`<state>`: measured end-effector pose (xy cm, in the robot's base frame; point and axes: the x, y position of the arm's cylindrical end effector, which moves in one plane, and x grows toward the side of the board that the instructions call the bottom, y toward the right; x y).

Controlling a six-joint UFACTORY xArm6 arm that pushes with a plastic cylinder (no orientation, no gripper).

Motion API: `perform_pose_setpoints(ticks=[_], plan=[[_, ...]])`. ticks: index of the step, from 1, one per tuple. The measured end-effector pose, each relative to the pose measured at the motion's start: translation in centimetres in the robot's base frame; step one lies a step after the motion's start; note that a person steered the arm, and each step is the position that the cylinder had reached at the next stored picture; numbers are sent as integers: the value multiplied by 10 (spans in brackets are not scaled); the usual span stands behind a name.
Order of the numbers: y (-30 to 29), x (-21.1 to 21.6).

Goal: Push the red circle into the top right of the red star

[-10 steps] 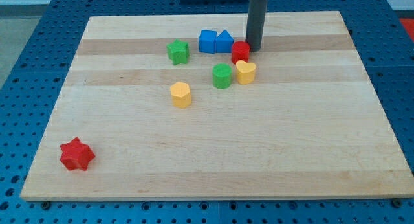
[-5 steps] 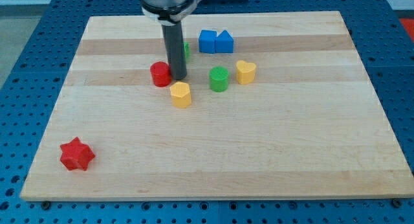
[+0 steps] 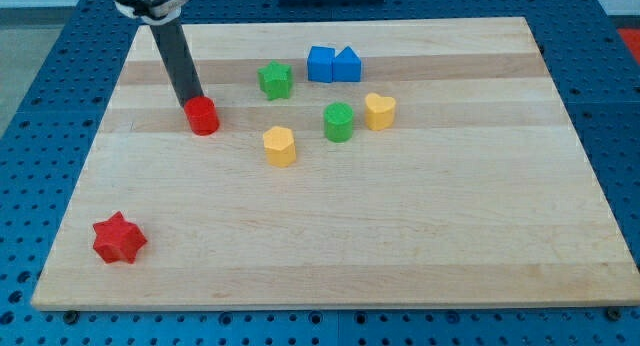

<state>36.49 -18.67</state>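
The red circle sits on the wooden board in the upper left part of the view. My tip is right at its upper left edge, touching or nearly touching it. The red star lies near the board's bottom left corner, far below and left of the red circle.
A green star, a blue cube and a blue triangular block lie near the view's top. A green circle, a yellow heart and a yellow hexagon lie right of the red circle.
The red circle has been pushed from beside the blue blocks leftward and down past the green star. My tip has moved left with it and now stands at its upper left.
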Motion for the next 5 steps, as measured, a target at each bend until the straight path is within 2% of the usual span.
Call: perform_pose_setpoints(ticks=[2,3,5], plan=[[20,-20],[35,-10],[29,47]])
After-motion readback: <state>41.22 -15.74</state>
